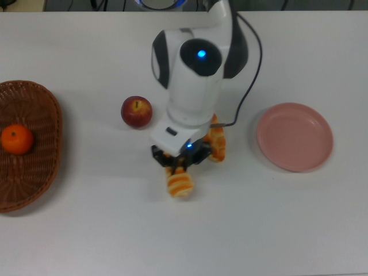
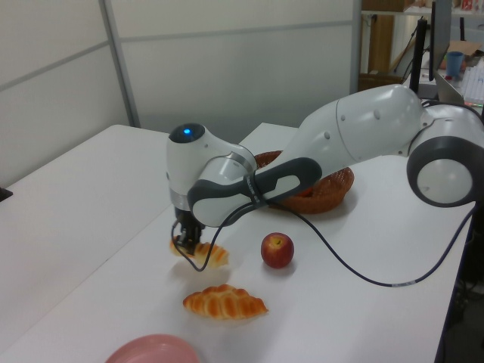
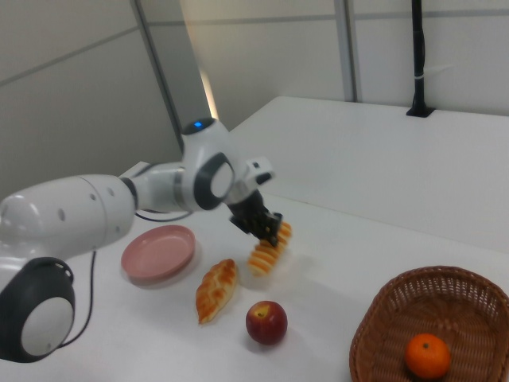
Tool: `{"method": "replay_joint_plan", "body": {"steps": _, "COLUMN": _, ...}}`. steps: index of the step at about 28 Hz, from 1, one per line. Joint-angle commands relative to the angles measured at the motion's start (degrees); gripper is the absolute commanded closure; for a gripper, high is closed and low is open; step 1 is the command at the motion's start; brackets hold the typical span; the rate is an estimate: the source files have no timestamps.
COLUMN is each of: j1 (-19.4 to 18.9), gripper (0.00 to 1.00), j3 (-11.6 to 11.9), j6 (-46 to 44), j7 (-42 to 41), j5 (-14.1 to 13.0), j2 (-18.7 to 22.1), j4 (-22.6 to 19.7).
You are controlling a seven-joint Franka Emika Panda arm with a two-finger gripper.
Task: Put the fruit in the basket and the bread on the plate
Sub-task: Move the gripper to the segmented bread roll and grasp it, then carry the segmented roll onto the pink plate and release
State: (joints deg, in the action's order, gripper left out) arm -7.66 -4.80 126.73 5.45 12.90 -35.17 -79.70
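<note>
gripping ribbed loaf (image 1: pixel 180 182) – pincer (image 1: pixel 180 163) pointing down, loaf raised off table (image 1: pixel 86 230).

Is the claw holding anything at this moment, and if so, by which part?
Yes. The claw is shut on the ribbed loaf, gripping it near its middle; the loaf hangs tilted below, lifted off the table.

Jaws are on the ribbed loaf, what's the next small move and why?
Probably carry the ribbed loaf toward the pink plate, at the top view's right. The gripper is shut on the loaf near its middle, the loaf looks lifted and tilted in the right view, and the plate is bare.
</note>
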Motion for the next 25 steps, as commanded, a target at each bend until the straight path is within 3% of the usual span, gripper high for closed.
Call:
{"method": "replay_joint_plan", "body": {"steps": 1, "j1": -5.3, "gripper": 1.00, "j3": -0.6, "j6": 0.3, "j7": 1.4, "j5": -1.3, "j2": 4.1, "j4": -2.0}}
{"method": "replay_joint_plan", "body": {"steps": 7, "j1": -13.4, "gripper": 1.00, "j3": -0.6, "j6": -0.4, "j7": 7.9, "j5": 0.0, "j2": 4.3, "j4": -2.0}}
{"method": "replay_joint_plan", "body": {"steps": 12, "j1": -17.6, "gripper": 1.00, "j3": -0.6, "j6": -0.2, "j7": 10.4, "j5": 1.7, "j2": 3.5, "j4": -2.0}}
{"method": "replay_joint_plan", "body": {"steps": 16, "j1": -21.6, "gripper": 1.00, "j3": -0.6, "j6": 0.4, "j7": 14.7, "j5": 6.1, "j2": 1.2, "j4": -2.0}}
{"method": "replay_joint_plan", "body": {"steps": 18, "j1": -24.0, "gripper": 1.00, "j3": -0.6, "j6": 0.9, "j7": 17.6, "j5": 10.0, "j2": -0.2, "j4": -2.0}}
{"method": "replay_joint_plan", "body": {"steps": 21, "j1": -26.0, "gripper": 0.99, "j3": -0.6, "j6": 1.1, "j7": 20.8, "j5": 12.1, "j2": -0.3, "j4": -2.1}}
{"method": "replay_joint_plan", "body": {"steps": 22, "j1": -26.3, "gripper": 0.93, "j3": -0.6, "j6": 1.1, "j7": 21.4, "j5": 12.4, "j2": -0.3, "j4": -2.0}}
{"method": "replay_joint_plan", "body": {"steps": 24, "j1": -26.7, "gripper": 0.22, "j3": -0.6, "j6": 0.9, "j7": 22.1, "j5": 12.2, "j2": -0.3, "j4": -2.1}}
{"method": "replay_joint_plan", "body": {"steps": 25, "j1": -26.8, "gripper": 0.00, "j3": -0.6, "j6": 0.8, "j7": 22.1, "j5": 12.3, "j2": -0.3, "j4": -2.2}}
